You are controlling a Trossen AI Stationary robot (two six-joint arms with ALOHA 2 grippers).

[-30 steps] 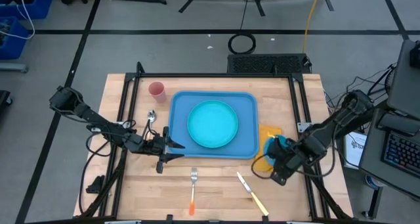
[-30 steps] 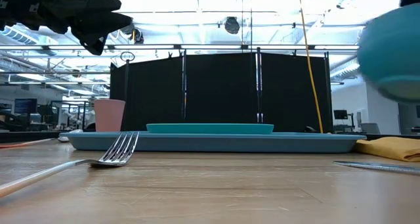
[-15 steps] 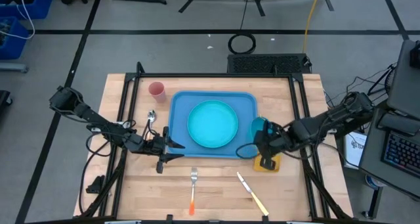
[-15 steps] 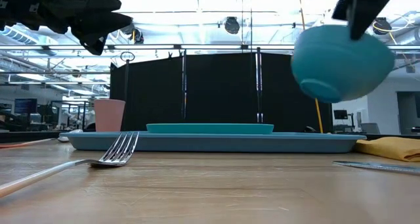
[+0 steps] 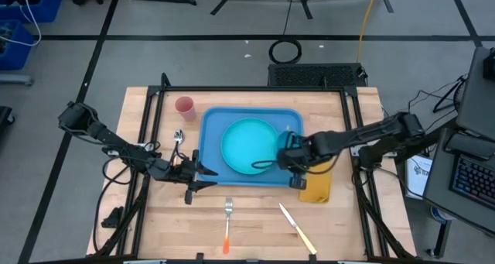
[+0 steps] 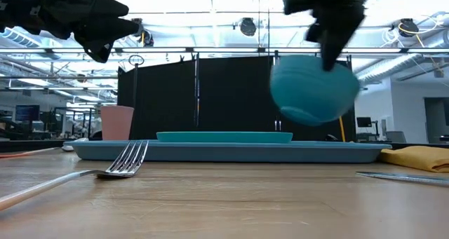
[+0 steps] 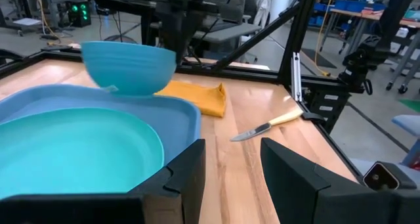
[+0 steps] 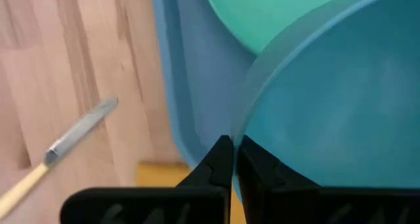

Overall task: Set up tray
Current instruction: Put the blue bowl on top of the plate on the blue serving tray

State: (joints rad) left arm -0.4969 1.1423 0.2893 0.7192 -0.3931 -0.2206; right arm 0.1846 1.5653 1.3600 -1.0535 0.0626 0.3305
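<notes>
The light-blue tray (image 5: 211, 125) lies mid-table with a round teal plate (image 5: 250, 145) on it. My right gripper (image 5: 292, 157) is shut on a teal bowl (image 5: 285, 144) and hangs over the tray's right part; the low view shows the bowl (image 6: 314, 92) in the air above the tray (image 6: 231, 151). My left gripper (image 5: 197, 175) is open and waits high above the table at the tray's near left corner. Its wrist view looks across the plate (image 7: 72, 148) at the bowl (image 7: 129, 66). My right gripper pinches the bowl's rim (image 8: 240, 127), one finger inside the bowl and one outside. The fingers (image 6: 328, 57) come from above, pointing down. The bowl hangs below them, lifted clear and slightly tilted, over the tray's right end.
A pink cup (image 5: 184, 105) and a spoon (image 5: 177, 138) stand left of the tray. A fork (image 5: 227, 221) and a knife (image 5: 298, 229) lie near the table's near edge. A yellow napkin (image 5: 315, 188) lies right of the tray's near right corner.
My right gripper has carried the bowl from above the napkin toward the table's left, until it hangs over the tray's right end, and it has come down a little. It has stayed shut on the bowl.
</notes>
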